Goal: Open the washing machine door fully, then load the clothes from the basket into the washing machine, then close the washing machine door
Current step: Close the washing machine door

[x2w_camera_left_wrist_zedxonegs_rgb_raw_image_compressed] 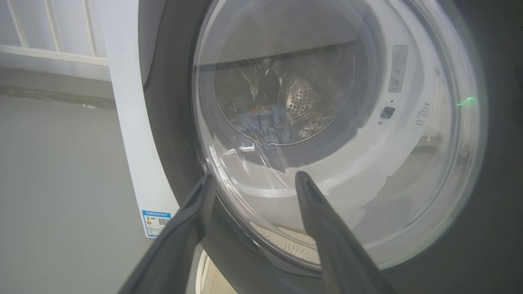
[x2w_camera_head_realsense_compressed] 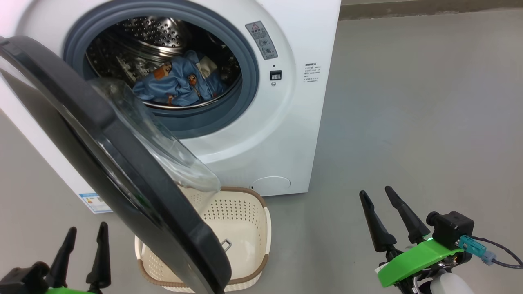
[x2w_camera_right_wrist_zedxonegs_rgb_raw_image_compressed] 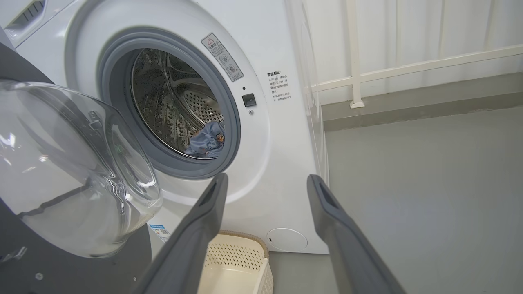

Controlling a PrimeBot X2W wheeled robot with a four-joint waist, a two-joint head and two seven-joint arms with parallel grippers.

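The washing machine door (x2w_camera_head_realsense_compressed: 110,159) stands part-way open, swung out toward the near left, its dark grey inner face and bulging glass bowl (x2w_camera_head_realsense_compressed: 163,139) turned rightward and its lower edge crossing in front of the basket (x2w_camera_head_realsense_compressed: 245,212). Nearest, at the near left, the left fingers (x2w_camera_head_realsense_compressed: 100,253) are spread apart and hold nothing; they point at the door's outer face, and whether they touch it cannot be told. At the near right the right fingers (x2w_camera_head_realsense_compressed: 374,222) are likewise spread and empty above the grey floor (x2w_camera_head_realsense_compressed: 408,122), well apart from door and machine. Between the 2 pairs and a little farther, the basket sits on the floor just in front of the washing machine (x2w_camera_head_realsense_compressed: 286,134), its left part hidden behind the door. The machine's white front carries a round cover (x2w_camera_head_realsense_compressed: 271,184) low down, and a blue label sticker (x2w_camera_head_realsense_compressed: 94,202) sits on its left side. Farther in, the grey gasket (x2w_camera_head_realsense_compressed: 245,61) rings the open mouth, and the clothes (x2w_camera_head_realsense_compressed: 179,81), a light-blue heap with orange-brown figures, lie on the bottom of the steel drum (x2w_camera_head_realsense_compressed: 159,30). Farthest, in the right wrist view, a white railing (x2w_camera_right_wrist_zedxonegs_rgb_raw_image_compressed: 408,68) runs along the wall.
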